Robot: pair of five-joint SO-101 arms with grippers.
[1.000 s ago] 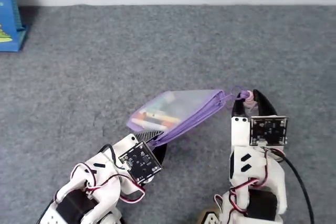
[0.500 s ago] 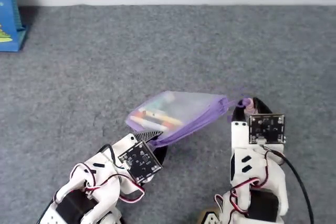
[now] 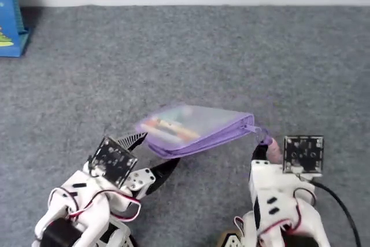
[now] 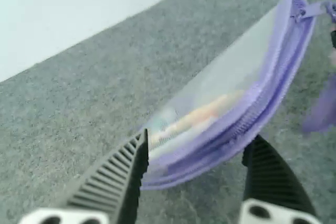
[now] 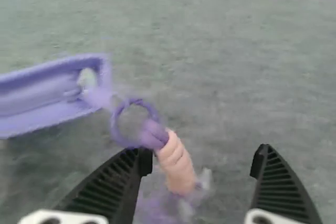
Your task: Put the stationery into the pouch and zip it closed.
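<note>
**High view.** The purple pouch is in the air above the grey table, with the stationery showing through its clear side. The left hand stands just short of the pouch's near end. The right hand sits at the zip-pull end.

**Left wrist view.** The left hand has its fingers spread and grips nothing. The pouch is just beyond them, and its zip appears fully closed.

**Right wrist view.** The right hand is also parted. The pull ring and pink charm lie loose between its fingers.

**Step.** This is probably the release after zipping. The next move calls for backing both hands off without snagging the ring.

**Change.** A second earlier the left hand held the pouch's end raised and the right hand stood farther forward at the pull. Both have since drawn back, and the pouch is still in the air.
</note>
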